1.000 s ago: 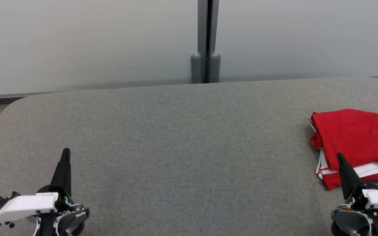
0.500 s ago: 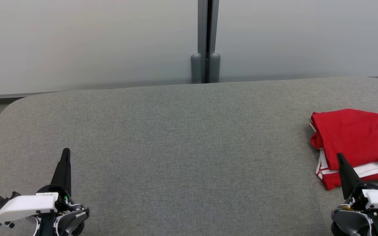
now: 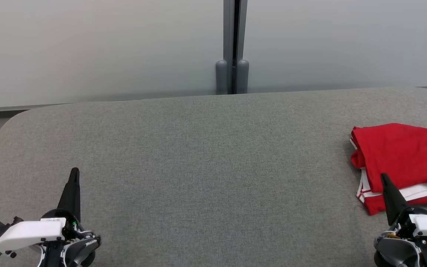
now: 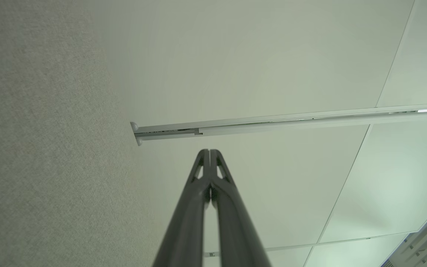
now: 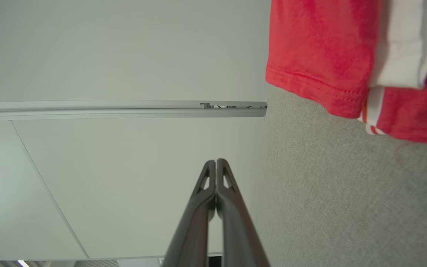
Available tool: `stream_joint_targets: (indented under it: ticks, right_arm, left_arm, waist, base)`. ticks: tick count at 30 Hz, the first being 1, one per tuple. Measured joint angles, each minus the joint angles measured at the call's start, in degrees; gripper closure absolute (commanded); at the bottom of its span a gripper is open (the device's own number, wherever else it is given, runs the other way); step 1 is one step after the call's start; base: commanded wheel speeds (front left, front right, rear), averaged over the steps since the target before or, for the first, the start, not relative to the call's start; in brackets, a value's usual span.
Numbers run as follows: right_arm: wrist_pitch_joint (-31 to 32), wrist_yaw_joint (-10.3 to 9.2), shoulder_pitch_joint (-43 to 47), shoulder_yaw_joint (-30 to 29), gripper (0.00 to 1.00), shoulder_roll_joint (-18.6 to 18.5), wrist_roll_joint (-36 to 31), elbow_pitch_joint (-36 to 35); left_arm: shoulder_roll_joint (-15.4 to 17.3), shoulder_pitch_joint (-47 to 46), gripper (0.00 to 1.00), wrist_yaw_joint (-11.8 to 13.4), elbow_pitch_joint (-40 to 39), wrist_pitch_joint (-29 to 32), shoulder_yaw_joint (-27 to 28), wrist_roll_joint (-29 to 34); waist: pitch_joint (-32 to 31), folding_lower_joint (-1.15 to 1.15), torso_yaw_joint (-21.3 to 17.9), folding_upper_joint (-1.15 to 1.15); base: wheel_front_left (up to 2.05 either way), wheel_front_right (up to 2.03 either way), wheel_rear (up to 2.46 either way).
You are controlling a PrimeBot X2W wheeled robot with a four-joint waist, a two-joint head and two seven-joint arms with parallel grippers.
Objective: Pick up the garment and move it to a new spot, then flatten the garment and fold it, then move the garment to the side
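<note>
The garment (image 3: 402, 155), a red jersey with white trim and a black number, lies folded at the right edge of the grey table (image 3: 213, 159); the picture's edge cuts off its right part. In the right wrist view its red hem (image 5: 321, 55) sits at the upper right. My right gripper (image 3: 384, 177) is shut and empty, its tip in front of the jersey's near left corner, and its tips (image 5: 216, 161) press together. My left gripper (image 3: 74, 171) is shut and empty over bare cloth at the lower left, tips (image 4: 209, 151) closed.
Pale wall panels stand behind the table, joined by a grey vertical post (image 3: 232, 48) at the middle back. The table's rounded left corner (image 3: 9, 122) borders a strip of floor. Bare grey cloth spreads between the two grippers.
</note>
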Motion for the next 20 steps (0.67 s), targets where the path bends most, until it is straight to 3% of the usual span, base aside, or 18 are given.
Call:
stream_joint_targets:
  ticks: [20]
  right_arm:
    - [0.0, 0.0, 0.0, 0.0, 1.0, 0.0, 0.0, 0.0]
  left_arm:
    - [0.0, 0.0, 1.0, 0.0, 0.0, 0.0, 0.0, 0.0]
  waist:
    - [0.0, 0.0, 0.0, 0.0]
  base:
    - [0.0, 0.0, 0.0]
